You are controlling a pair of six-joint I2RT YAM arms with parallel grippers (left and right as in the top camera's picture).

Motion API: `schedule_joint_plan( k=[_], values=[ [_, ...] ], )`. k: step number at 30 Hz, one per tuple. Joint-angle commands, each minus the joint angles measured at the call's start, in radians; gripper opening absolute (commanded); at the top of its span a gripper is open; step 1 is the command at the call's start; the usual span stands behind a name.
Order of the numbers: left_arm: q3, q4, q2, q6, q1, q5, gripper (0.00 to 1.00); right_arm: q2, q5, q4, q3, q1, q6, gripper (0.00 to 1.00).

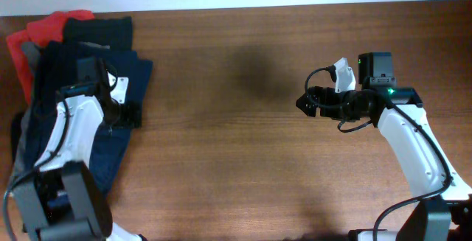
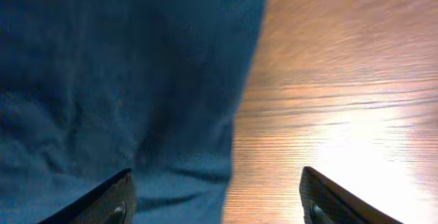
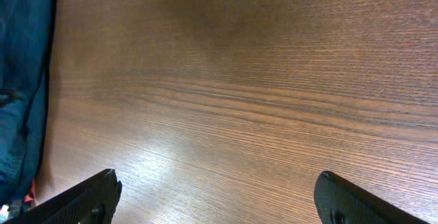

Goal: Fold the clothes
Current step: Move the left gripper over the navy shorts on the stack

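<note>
The dark navy shorts [image 1: 125, 86] lie on top of a pile of garments at the table's left edge. They fill the left of the left wrist view [image 2: 123, 80] and show at the left edge of the right wrist view [image 3: 20, 87]. My left gripper [image 1: 134, 114] is open over the right edge of the shorts, one finger above the cloth and one above bare wood [image 2: 215, 200]. My right gripper [image 1: 302, 102] is open and empty above bare table at the right, pointing left [image 3: 215, 200].
A red garment [image 1: 51, 27], a black one [image 1: 96, 29] and a grey one [image 1: 26, 134] lie under and around the shorts at the far left. The brown wooden table [image 1: 243, 145] spans the view; a pale wall runs along its back edge.
</note>
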Motion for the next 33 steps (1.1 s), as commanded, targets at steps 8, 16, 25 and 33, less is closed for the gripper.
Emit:
schedule_joint_plan(
  k=[8, 16, 25, 33],
  values=[
    [0.01, 0.003, 0.125, 0.012, 0.001, -0.093, 0.45, -0.005, -0.017, 0.031, 0.019, -0.003, 0.0, 0.92],
    [0.04, -0.011, 0.125, -0.032, 0.0, -0.093, 0.01, -0.005, -0.017, 0.058, 0.019, -0.003, 0.001, 0.81],
    [0.29, -0.198, 0.097, -0.042, -0.05, -0.089, 0.01, -0.005, -0.017, 0.081, 0.019, -0.003, 0.001, 0.7],
    [0.299, -0.275, 0.105, 0.05, -0.096, -0.089, 0.45, -0.005, -0.016, 0.08, 0.019, -0.003, 0.0, 0.78]
  ],
)
